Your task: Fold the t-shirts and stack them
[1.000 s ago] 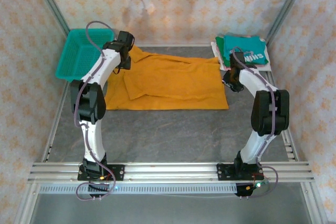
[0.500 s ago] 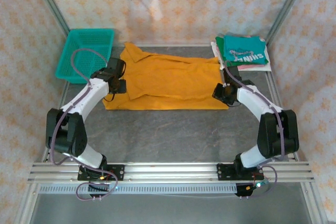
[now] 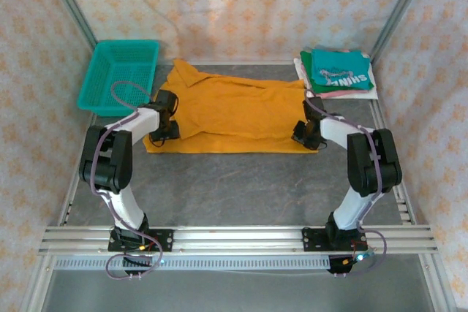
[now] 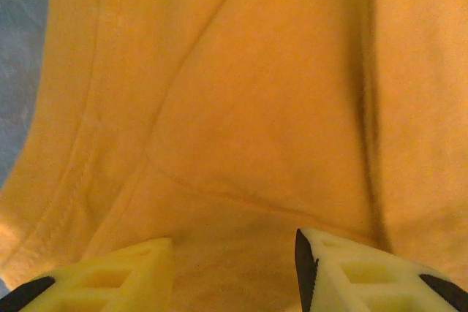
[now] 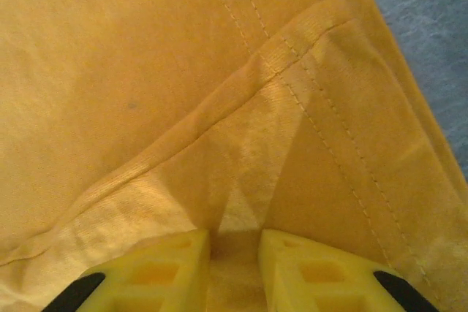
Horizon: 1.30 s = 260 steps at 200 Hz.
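Nearest me, 1 metal rail (image 3: 234, 237) runs along the table (image 3: 234, 188) edge w/ 2 arms bolted to it, both reaching fwd to the same garment.

Left gripper (image 3: 165, 123) sits on the left edge of the orange shirt (image 3: 234, 111), close to its near corner. In the left wrist view its 2 yellow fingers (image 4: 110, 275) stand spread, w/ flat orange cloth and a stitched hem showing in the gap, nothing pinched that I can see.

Right gripper (image 3: 302, 137) is at the shirt's near-right corner. In the right wrist view the fingers (image 5: 146, 275) are drawn nearly together and a small ridge of cloth tents up into the slit between them – it's over the shirt beside the double-stitched hem, not pinching the cloth.

The orange shirt – just 1 – lies spread across the middle of the table, long side running left-right, a few creases in it, collar end toward the far left. No print or lettering readable on the side facing up.

Far left: 1 teal basket (image 3: 117, 78), just beyond the shirt's corner.

Far right: 1 stack of folded shirts. Teal shirt (image 3: 340, 71) is on top w/ white letters, upside down from here, "SHIN" legible, rest unclear. Green, pink and white (image 3: 301, 71) edges peek out under it, so 4 colours counted.
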Each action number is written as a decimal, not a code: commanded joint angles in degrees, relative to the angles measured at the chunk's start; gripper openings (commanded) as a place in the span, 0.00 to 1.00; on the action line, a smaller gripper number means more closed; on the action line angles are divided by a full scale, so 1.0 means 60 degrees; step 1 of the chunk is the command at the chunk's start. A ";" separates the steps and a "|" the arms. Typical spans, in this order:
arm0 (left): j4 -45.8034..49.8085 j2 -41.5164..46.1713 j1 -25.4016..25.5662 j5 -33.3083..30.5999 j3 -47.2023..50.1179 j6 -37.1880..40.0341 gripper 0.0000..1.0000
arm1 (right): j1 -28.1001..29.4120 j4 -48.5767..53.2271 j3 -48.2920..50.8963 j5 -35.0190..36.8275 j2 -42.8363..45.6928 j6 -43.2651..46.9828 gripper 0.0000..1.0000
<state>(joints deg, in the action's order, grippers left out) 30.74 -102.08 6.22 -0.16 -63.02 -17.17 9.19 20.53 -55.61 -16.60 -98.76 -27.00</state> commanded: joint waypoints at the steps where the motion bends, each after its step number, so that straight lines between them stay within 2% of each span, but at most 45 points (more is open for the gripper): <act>1: -0.0111 0.0592 -0.0083 0.0064 0.0796 -0.0507 0.48 | 0.0050 -0.0192 0.0918 0.0318 0.0352 -0.0432 0.27; 29: 0.0089 0.1177 -0.0084 0.0435 0.1590 -0.0911 0.48 | 0.0046 -0.0079 0.1733 0.0347 0.1140 -0.0886 0.26; 72: 0.0103 0.2995 -0.0070 0.0913 0.2977 -0.1471 0.48 | 0.0062 0.0049 0.2748 -0.0197 0.2438 -0.1277 0.26; 89: 0.0173 0.3600 -0.0076 0.1257 0.2933 -0.1433 0.49 | 0.0090 0.0229 0.2561 -0.0398 0.2653 -0.1109 0.26; 119: 0.0391 0.4188 0.0010 0.1718 0.2159 -0.1453 0.50 | 0.0091 0.0659 0.1889 0.0002 0.2847 -0.0793 0.29; 135: 0.0373 0.4033 0.0103 0.2173 0.1731 -0.1514 0.51 | 0.0084 0.0630 0.1609 0.0111 0.2948 -0.0731 0.31; 182: -0.0407 0.2859 0.0460 0.2665 0.1386 -0.1986 0.52 | 0.0294 -0.0243 0.1049 -0.0076 0.2956 -0.0378 0.34; 227: -0.0890 0.2065 0.0806 0.2565 0.1416 -0.2467 0.51 | 0.0767 -0.0516 0.0140 -0.0199 0.2462 0.0269 0.37; 260: -0.1339 0.1664 0.1087 0.2445 0.1628 -0.2708 0.44 | 0.0763 -0.0668 -0.0327 -0.0302 0.2089 0.0270 0.37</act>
<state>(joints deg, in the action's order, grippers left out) 25.85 -90.63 11.66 14.81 -53.76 -31.29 13.74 17.76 -55.18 -18.13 -84.38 -26.87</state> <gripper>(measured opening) 0.463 0.368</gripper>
